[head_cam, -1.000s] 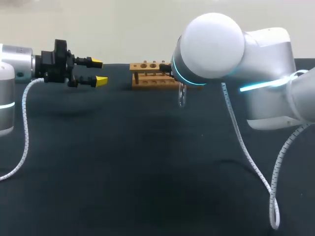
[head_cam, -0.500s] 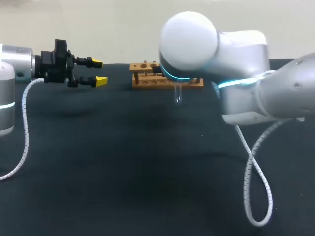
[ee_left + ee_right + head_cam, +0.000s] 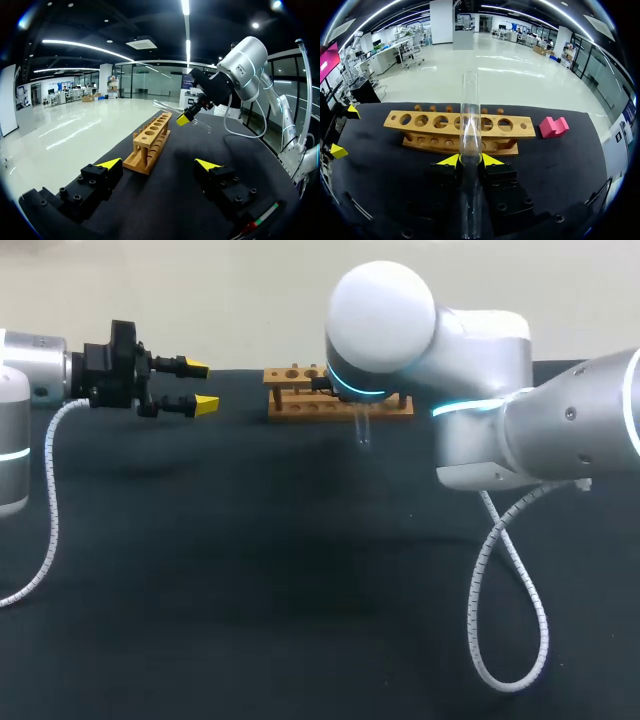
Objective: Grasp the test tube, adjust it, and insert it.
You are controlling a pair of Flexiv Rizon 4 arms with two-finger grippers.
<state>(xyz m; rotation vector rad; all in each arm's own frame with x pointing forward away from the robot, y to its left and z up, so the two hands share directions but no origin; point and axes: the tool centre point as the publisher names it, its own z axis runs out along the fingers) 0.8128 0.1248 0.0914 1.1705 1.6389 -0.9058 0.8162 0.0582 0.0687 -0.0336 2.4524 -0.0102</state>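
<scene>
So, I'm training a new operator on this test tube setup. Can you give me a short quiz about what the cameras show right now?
1. Short answer: which is shut on the test tube, the left gripper or the right gripper?
2. True or false: the test tube already stands in a hole of the wooden rack.
3. Multiple choice: where is the pink block?
A. beside one end of the wooden rack
B. inside a rack hole
C. between the left gripper's fingers

Key:
1. The right gripper; the left gripper is open.
2. False; the tube is held short of the rack.
3. A
</scene>
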